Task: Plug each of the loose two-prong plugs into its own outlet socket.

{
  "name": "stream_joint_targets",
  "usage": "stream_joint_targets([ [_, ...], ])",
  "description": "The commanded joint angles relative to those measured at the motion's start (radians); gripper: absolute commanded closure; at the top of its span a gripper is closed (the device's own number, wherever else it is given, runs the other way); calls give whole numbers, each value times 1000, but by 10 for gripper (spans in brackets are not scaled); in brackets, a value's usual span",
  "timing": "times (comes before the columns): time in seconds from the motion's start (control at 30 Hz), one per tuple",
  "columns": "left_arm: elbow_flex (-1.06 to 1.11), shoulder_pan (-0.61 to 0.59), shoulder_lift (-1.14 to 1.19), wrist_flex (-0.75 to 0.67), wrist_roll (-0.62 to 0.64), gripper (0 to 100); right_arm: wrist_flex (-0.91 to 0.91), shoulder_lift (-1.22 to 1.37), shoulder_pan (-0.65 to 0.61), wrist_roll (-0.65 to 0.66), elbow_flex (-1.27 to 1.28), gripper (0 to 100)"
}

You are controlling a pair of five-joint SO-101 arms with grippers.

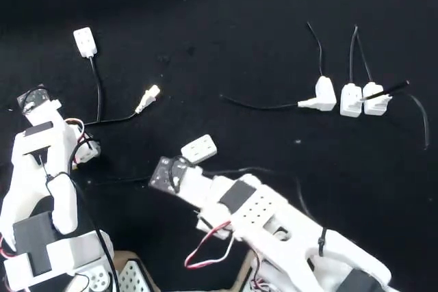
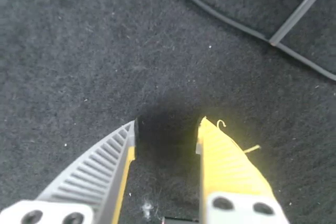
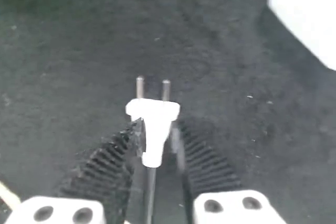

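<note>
Insertion step, I judge: the right tool (image 3: 157, 129) grips a two-prong plug (image 3: 152, 120). Next it needs aligning with the outlet socket (image 1: 199, 148), lower centre. The left tool (image 2: 165, 132) stands part open, empty.

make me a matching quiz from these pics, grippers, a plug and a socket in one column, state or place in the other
1. left gripper
2. right gripper
3. loose plug
4. far-left socket

a. shut on a white two-prong plug
b. lying free on the black mat, nothing gripping it
c. open above bare mat
d. at the mat's far left corner

Pairs: 1-c, 2-a, 3-b, 4-d
</note>
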Motion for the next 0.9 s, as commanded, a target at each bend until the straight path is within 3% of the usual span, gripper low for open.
stream_joint_targets([
  [0.0,-24,-13,-44,-17,0,809,11,12,-41,-2,-15,825],
  [0.27,-24,-13,-44,-17,0,809,-98,10,-40,-6,65,877],
  [0.4,-22,-13,-44,-17,0,809,-94,5,-37,-6,47,991],
  [0.47,-22,-13,-44,-17,0,809,-60,5,3,-5,18,976],
  [0.6,-22,-13,-43,-17,0,809,35,5,213,28,-94,987],
  [0.77,-22,-13,-44,-17,0,809,94,13,578,186,-249,983],
  [0.87,-22,-13,-44,-17,0,809,78,13,709,281,-300,983],
])
